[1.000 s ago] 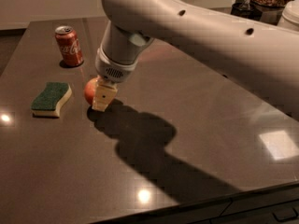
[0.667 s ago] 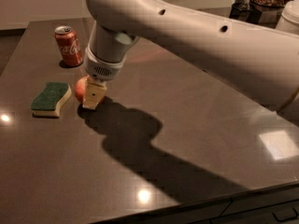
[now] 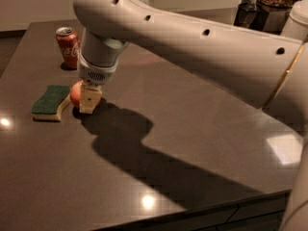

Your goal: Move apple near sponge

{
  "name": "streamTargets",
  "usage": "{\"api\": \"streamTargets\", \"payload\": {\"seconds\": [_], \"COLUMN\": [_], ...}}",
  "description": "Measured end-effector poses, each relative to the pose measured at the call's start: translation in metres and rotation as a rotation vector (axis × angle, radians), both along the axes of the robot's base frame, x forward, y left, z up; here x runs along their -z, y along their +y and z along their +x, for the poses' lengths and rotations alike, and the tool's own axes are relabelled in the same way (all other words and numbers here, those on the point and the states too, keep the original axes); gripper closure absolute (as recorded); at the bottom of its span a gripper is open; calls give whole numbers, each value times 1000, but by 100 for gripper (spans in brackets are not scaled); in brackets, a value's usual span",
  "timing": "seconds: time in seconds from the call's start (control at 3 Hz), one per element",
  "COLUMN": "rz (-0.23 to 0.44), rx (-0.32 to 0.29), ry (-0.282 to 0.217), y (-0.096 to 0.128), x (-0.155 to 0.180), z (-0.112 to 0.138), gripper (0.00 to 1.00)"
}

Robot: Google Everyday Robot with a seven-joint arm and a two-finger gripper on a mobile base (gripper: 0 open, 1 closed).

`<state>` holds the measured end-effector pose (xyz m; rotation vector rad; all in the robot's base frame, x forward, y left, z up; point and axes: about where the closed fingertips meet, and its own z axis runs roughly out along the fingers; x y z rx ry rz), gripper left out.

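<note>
Just the one camera view: the gripper (image 3: 84,99) sits low over the table (image 3: 202,143), fingers opening around the apple (image 3: 75,93), which bulges out past the near finger. The sponge (image 3: 50,101) lies just left of the apple, barely apart.

The dark, glossy table (image 3: 192,129) is carrying a red soda can (image 3: 67,47), standing upright near its far left corner, and closer to the front a green-topped sponge (image 3: 49,101) is lying flat on it. Just beside the sponge's right end the apple (image 3: 76,93) is sitting low, possibly touching the table top, with the gripper (image 3: 89,100) hanging over it and letting go of it.
</note>
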<state>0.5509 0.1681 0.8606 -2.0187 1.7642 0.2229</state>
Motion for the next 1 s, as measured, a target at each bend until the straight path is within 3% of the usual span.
{"api": "streamTargets", "payload": {"seconds": [0.67, 1.0], "rz": [-7, -8], "rx": [-10, -11], "ry": [-4, -5], "y": [3, 3], "x": [3, 2], "z": [0, -1], "gripper": [6, 0]}}
